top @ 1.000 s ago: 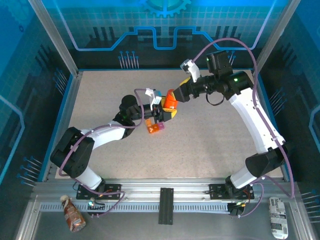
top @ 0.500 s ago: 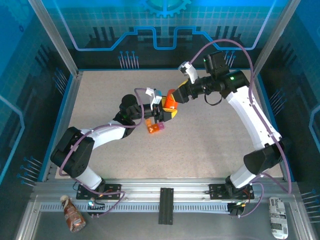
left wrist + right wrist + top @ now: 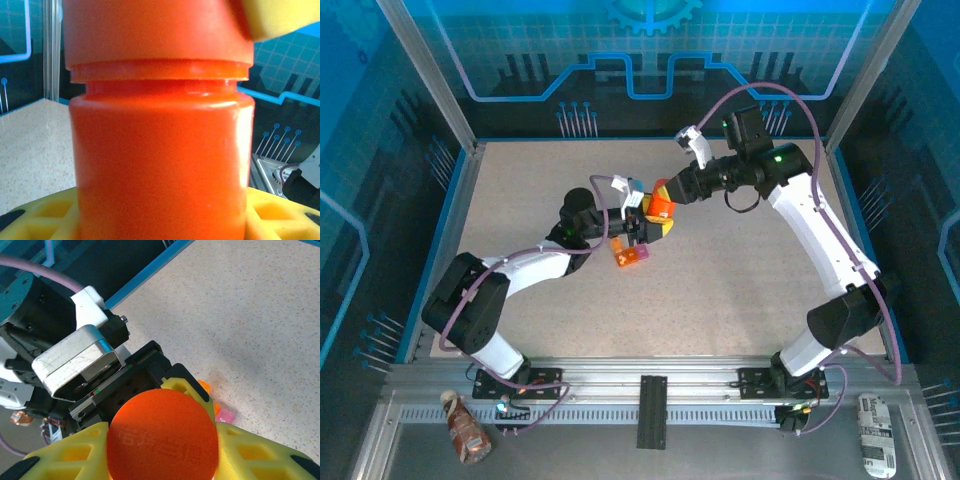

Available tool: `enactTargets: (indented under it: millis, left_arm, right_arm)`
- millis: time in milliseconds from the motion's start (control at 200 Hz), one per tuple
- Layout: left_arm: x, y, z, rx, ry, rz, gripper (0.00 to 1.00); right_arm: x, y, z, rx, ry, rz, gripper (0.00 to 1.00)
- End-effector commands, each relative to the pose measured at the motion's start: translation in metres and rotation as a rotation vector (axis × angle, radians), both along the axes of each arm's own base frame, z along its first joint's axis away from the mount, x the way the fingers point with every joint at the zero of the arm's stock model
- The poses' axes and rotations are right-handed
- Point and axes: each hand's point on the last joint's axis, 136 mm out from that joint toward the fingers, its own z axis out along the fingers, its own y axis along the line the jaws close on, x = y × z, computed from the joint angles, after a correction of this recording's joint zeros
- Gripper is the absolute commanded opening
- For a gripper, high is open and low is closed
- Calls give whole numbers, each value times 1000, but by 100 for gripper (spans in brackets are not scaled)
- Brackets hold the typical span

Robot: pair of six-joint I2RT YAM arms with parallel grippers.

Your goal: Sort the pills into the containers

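Note:
An orange pill bottle (image 3: 661, 209) hangs above the table between both grippers. My left gripper (image 3: 653, 224) is shut on its body (image 3: 160, 150), its yellow fingers (image 3: 280, 212) showing low beside it. My right gripper (image 3: 665, 191) is shut on the orange cap (image 3: 162, 432), with yellow fingers (image 3: 65, 457) on either side. The cap (image 3: 150, 35) sits on the bottle's neck. The containers (image 3: 630, 254), a small flat orange box with a pink end (image 3: 226, 415), lie on the table just below the bottle. No loose pills can be seen.
The speckled table (image 3: 740, 280) stretches free to the right and front of the box. Blue-edged walls and metal posts (image 3: 430, 80) ring it. The left arm's wrist camera housing (image 3: 80, 362) sits right behind the cap.
The right arm's wrist and forearm have shifted slightly left and turned, and the right gripper has closed on the cap. The bottle and left gripper have hardly moved.

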Motion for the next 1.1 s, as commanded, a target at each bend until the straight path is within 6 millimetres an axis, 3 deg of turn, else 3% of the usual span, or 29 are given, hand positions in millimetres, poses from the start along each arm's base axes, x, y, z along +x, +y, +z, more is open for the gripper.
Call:
enactTargets:
  millis: [0,155,365,505,640,700,790,910,1091]
  left_arm:
    - [0,-3,35,-59,-118,-2,0]
    - [4,-2,32,-49,-119,20,0]
    - [6,-2,26,-33,-110,31,0]
    - [6,-2,22,-27,-105,32,0]
    - [7,-2,21,-25,-102,29,0]
    - [7,-3,21,-24,-102,25,0]
    - [5,-4,23,-26,-107,9,0]
    - [3,-5,24,-31,-109,-8,0]
    - [0,-6,25,-32,-104,-28,0]
  right_arm:
    - [-9,13,-31,-42,91,-94,38]
    - [-1,18,-59,-51,147,-386,39]
    - [3,42,-64,-41,160,-398,44]
    - [12,31,-40,21,141,-388,60]
    - [12,4,16,165,47,-347,76]
    - [4,-7,41,228,-7,-289,80]
    - [-5,-24,64,279,-51,-216,82]
    - [-6,-35,72,272,-64,-122,81]
    - [-4,-28,50,81,-91,11,78]
